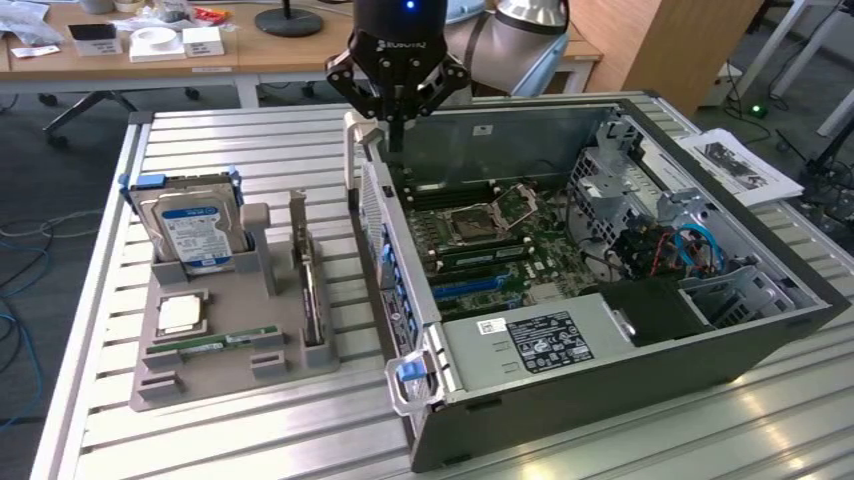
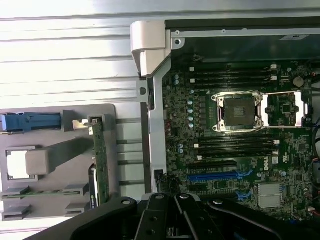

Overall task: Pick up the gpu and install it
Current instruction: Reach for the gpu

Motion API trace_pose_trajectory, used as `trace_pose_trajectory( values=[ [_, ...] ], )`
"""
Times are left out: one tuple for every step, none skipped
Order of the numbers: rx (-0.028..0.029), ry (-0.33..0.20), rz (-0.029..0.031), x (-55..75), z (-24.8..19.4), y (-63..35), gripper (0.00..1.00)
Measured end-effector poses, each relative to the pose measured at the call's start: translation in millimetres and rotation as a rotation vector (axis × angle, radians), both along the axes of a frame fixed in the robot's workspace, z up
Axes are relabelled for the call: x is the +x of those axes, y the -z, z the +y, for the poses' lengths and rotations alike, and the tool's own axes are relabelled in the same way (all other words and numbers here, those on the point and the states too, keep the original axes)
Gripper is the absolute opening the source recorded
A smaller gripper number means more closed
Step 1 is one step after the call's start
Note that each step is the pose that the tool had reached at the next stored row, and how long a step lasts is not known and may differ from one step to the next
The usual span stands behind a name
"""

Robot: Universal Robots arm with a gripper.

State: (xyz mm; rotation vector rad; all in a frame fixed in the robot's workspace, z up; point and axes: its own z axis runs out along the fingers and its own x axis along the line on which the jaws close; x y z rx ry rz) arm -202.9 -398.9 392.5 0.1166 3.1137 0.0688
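Where the desk [image 1: 240, 440] lies nearest, the grey holder [image 1: 200, 385] sits just beside the open computer case [image 1: 601, 390]. The gpu [image 1: 310, 290] stands on edge in the holder's case-side slot, with the hard drive [image 1: 191, 232] behind. Farther back, the end effector [image 1: 395, 138] hangs over the case's wall, fingers pressed together, gripping nothing.

Tool [image 1: 396, 141]: black body, black linked fingers with pivot pins, white lettering across the front, blue light above. Arm [image 1: 511, 38]: silver-grey tube, rounded pale joint cap.

motherboard [image 2: 250, 165]: DELL | gripper [image 1: 396, 143]: possibly ROBOTIQ | power-supply label [image 1: 541, 342]: illegible
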Motion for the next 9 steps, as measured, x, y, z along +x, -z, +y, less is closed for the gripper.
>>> trace_pose_trajectory(
  values=[
    [0.0,0.0,0.0,-1.5,0.0,0.0,0.11],
    [0.0,0.0,0.0,-3.3,0.0,0.1,0.11],
    [0.0001,0.0,0.0,-5.0,0.0,0.2,0.11],
    [0.0001,0.0,-0.0001,-6.5,0.0,0.2,0.11],
    [0.0,0.0,0.0,-8.2,0.0,0.3,0.11],
    [0.0,0.0,0.0,-10.1,0.0,0.3,0.11],
    [0.0001,0.0,0.0,-12.0,0.0,0.4,0.11],
    [0.0,0.0,-0.0001,-14.0,0.0,0.5,0.11],
    [0.0,0.0,-0.0001,-16.0,0.0,0.6,0.11]
  ],
)
